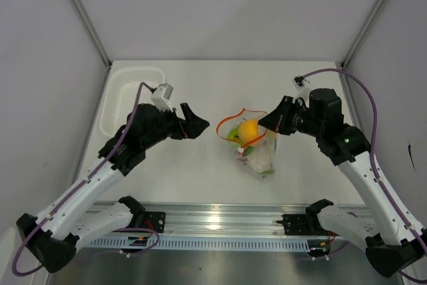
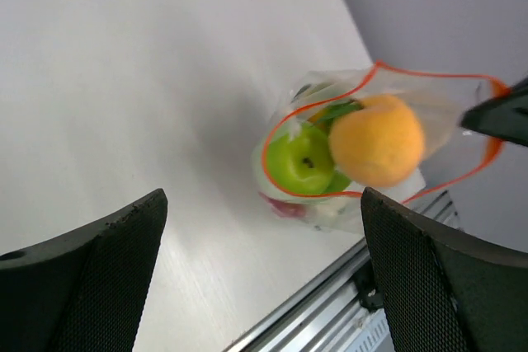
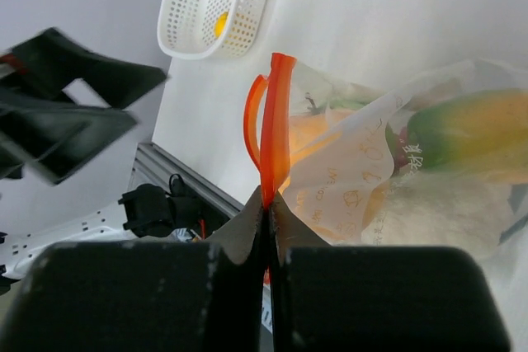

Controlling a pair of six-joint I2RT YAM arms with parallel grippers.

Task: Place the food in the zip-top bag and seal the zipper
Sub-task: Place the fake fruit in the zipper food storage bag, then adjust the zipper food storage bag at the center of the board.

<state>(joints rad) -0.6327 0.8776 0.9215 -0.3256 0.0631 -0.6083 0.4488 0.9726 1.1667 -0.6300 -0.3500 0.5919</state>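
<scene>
Right gripper (image 3: 266, 204) has its jaws pinched tight on the zipper (image 3: 276, 113) at the bag's (image 1: 261, 157) 3 o'clock end. The bag stands mid-table, mouth gaping, with the orange (image 2: 377, 139) and apple (image 2: 301, 158) riding high in it. Left gripper (image 1: 197, 121) hovers at its 9 o'clock, jaws wide and empty. A good seal likely means nudging the orange down first, then pressing along the strip. Basket (image 1: 117, 108) sits at 10 o'clock.

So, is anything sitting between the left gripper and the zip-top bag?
Nothing: only bare table separates the open left gripper from the zip-top bag, clearest in the top external view; the left wrist view agrees.
</scene>
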